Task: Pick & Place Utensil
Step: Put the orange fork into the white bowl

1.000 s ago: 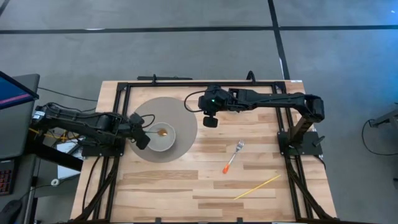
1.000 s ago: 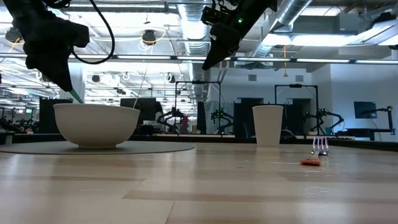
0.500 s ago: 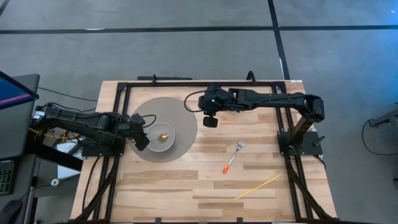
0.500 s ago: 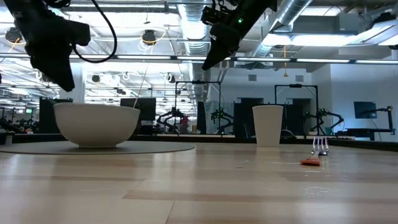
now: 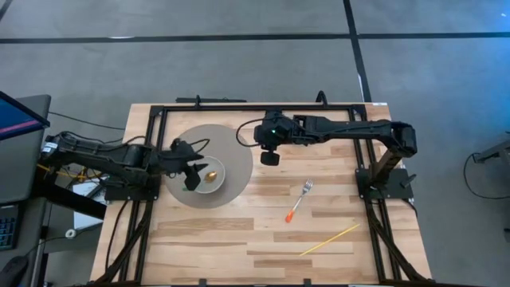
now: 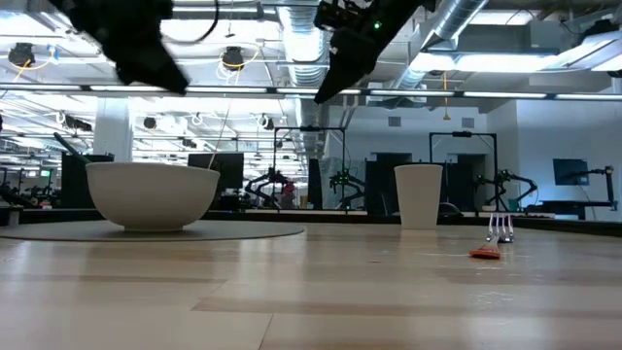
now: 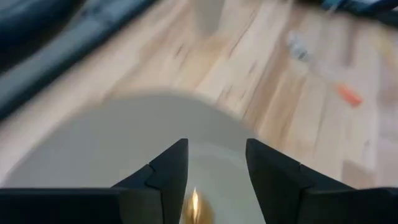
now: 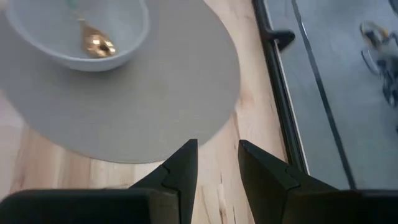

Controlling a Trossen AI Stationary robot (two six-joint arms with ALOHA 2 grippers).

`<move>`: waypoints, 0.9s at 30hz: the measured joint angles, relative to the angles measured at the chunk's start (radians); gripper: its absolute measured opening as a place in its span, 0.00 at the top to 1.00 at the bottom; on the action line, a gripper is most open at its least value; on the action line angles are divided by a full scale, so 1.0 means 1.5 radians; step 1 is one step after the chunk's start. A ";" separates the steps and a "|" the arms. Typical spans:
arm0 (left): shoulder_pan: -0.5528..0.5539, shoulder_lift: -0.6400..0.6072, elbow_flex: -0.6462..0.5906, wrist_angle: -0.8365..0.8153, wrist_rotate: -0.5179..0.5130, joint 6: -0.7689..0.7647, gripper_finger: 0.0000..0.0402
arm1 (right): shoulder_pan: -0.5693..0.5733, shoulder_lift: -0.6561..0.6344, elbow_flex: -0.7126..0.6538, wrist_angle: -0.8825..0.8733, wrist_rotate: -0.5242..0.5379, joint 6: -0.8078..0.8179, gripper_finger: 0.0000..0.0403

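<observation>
A white bowl (image 5: 220,184) stands on a round grey mat (image 5: 231,147) at the table's left. A spoon with a gold head (image 8: 98,45) and a teal handle (image 8: 74,6) lies inside the bowl. My left gripper (image 5: 194,174) hangs open above the bowl's left rim, and in its wrist view the gold head (image 7: 194,202) shows below its fingers. My right gripper (image 5: 269,156) hovers open above the table just right of the mat, with nothing between its fingers (image 8: 183,165).
A fork with an orange handle (image 5: 299,201) lies right of the table's middle, and a thin yellow stick (image 5: 328,239) lies nearer the front edge. A white cup (image 6: 418,194) stands farther back. Black frame rails (image 5: 239,106) run along the table's edges.
My left gripper has opened and let go of the spoon, which now lies in the bowl. The gripper has then risen and shifted a little toward the table's right, over the bowl.
</observation>
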 joint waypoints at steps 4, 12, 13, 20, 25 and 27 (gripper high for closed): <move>0.000 0.000 0.000 0.083 0.000 0.090 0.59 | 0.024 -0.011 -0.001 -0.018 0.003 -0.033 0.73; 0.000 0.002 -0.027 0.115 -0.008 0.110 0.59 | 0.039 -0.111 0.000 -0.124 -0.018 0.002 0.73; 0.000 0.001 -0.034 0.116 -0.013 0.112 0.59 | 0.035 -0.123 0.000 -0.140 -0.036 0.008 0.73; 0.000 0.006 -0.091 0.139 -0.030 0.127 0.59 | -0.001 -0.132 -0.008 -0.237 -0.201 0.002 0.73; 0.000 0.006 -0.126 0.155 -0.030 0.124 0.59 | 0.002 -0.112 -0.113 -0.237 -0.258 -0.020 0.73; 0.000 0.005 -0.129 0.163 -0.030 0.124 0.59 | 0.003 -0.111 -0.152 -0.248 -0.276 -0.015 0.73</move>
